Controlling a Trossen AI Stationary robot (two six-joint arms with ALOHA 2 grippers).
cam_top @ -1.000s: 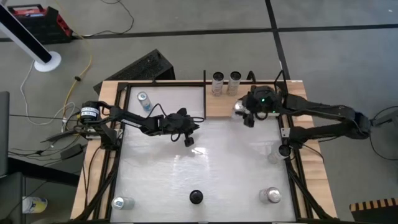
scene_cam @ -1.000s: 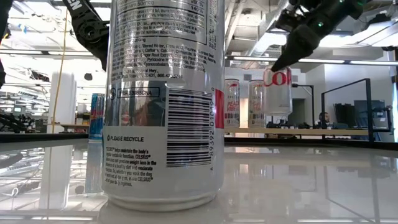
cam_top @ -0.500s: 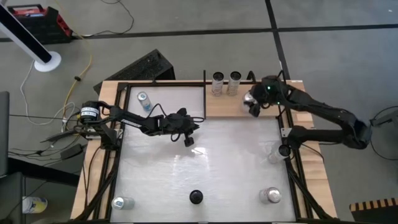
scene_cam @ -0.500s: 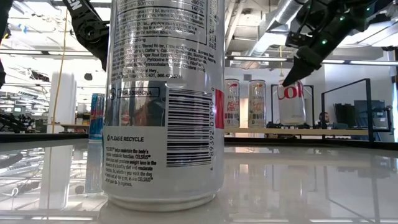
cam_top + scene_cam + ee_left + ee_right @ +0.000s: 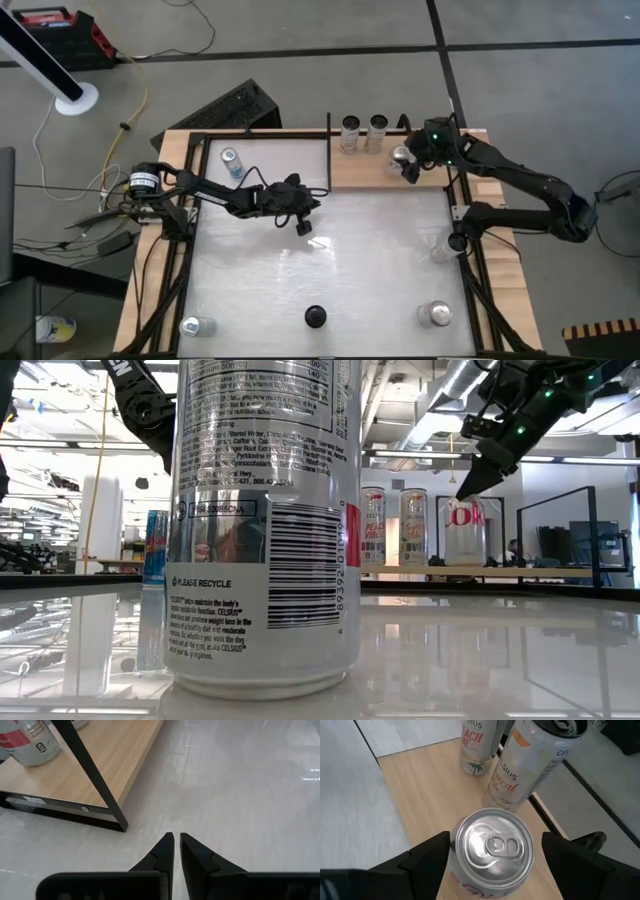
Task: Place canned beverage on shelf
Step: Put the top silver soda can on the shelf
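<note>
Glossy white tabletop (image 5: 330,260); light-wood shelf (image 5: 385,170); grey floor (image 5: 540,90).

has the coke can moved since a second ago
Yes. In the low view the coke can has shifted right, away from the two cans standing on the shelf, and come down onto it. The right gripper is open around it.

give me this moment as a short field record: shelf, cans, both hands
shelf: light-wood shelf at the table's far edge
on shelf: two Celsius cans upright side by side; Coke can upright beside them
right hand: over the shelf, fingers open either side of the Coke can's top
left hand: shut, holding nothing, low over the white tabletop
elsewhere: five more cans on the tabletop
</note>
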